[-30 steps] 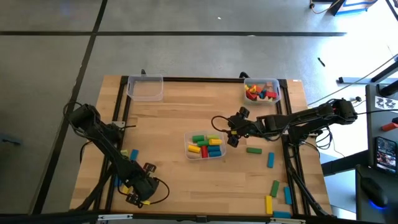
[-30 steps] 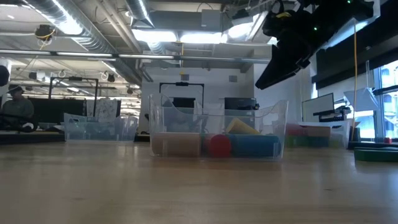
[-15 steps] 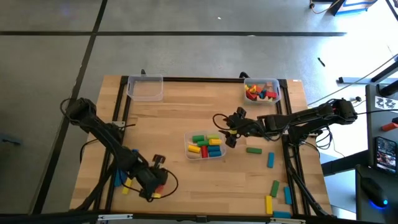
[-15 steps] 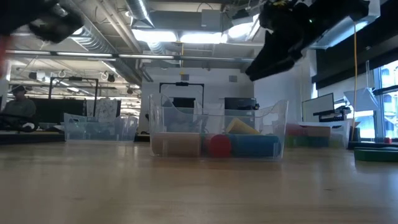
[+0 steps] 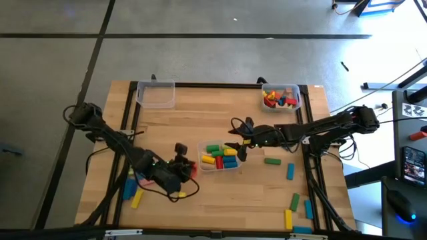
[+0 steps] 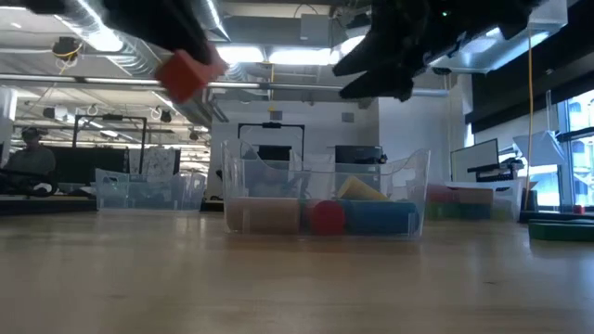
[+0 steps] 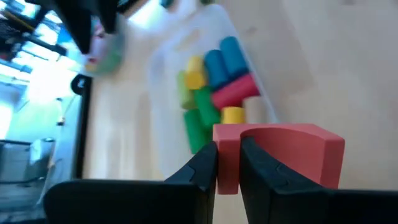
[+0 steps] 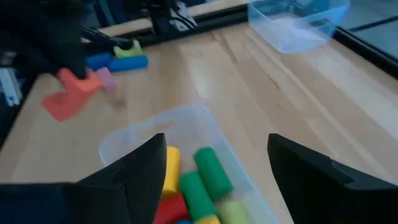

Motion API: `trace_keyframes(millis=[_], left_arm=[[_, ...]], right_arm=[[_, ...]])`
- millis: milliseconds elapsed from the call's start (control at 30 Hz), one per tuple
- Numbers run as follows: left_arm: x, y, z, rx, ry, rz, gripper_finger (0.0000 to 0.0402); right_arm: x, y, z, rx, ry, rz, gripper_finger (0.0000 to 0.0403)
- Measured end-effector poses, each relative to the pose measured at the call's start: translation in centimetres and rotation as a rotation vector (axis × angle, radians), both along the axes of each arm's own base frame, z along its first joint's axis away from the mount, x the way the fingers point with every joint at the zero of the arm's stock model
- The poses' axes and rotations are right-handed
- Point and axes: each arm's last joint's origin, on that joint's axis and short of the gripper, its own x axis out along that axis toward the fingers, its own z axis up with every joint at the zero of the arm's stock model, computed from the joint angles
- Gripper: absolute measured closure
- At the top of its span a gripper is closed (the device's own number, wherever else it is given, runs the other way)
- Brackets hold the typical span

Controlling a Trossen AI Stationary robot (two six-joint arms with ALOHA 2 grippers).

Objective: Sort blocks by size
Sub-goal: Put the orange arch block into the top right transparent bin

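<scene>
Fingers of the left gripper [image 7: 229, 163] pinched narrow on one leg of a red arch block [image 7: 280, 155]; right gripper [image 8: 217, 171] fingers spread wide, nothing between them. High view: left gripper [image 5: 183, 167] over the table's near-left part, just beside the left edge of the centre bin [image 5: 203, 148], red arch block [image 5: 191, 168] at its tip; that clear bin holds green, yellow, red and blue cylinder blocks [image 5: 221, 157]. Right gripper [image 5: 235, 141] sits over the bin's far right edge. Loose blocks lie right of the bin: a green one [image 5: 271, 161], a blue one [image 5: 290, 172], more near the right front corner. A blue and a yellow block [image 5: 137, 199] lie near the left arm. Far-right bin [image 5: 297, 90] holds red and mixed pieces; far-left bin [image 5: 155, 94] looks empty. Low view: red arch block [image 6: 190, 72] held well above the tabletop, left of the centre bin [image 6: 325, 190]; right gripper [image 6: 394, 60] dark, above the bin. Left wrist view: arch clamped between the dark fingers [image 7: 202, 169], bin with cylinders beyond. Right wrist view: centre bin [image 8: 186, 118] between the wide fingers [image 8: 134, 168], red arch [image 8: 71, 96] beyond it in the other gripper.
</scene>
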Motion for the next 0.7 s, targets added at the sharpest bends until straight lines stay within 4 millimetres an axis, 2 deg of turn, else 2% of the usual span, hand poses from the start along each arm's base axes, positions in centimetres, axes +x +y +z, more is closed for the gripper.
trace_keyframes(millis=[367,700], left_arm=[[2.6,2.3,1.1,0.114,-0.080,-0.030,0.0356],[3.6,4.5,1.5,0.092,-0.161,0.129,0.0359]], right_arm=[[3.4,0.8,-2.4,0.180,-0.143,0.073,0.0133],[4.2,1.0,-2.9,0.243,-0.213,0.092,0.0133]])
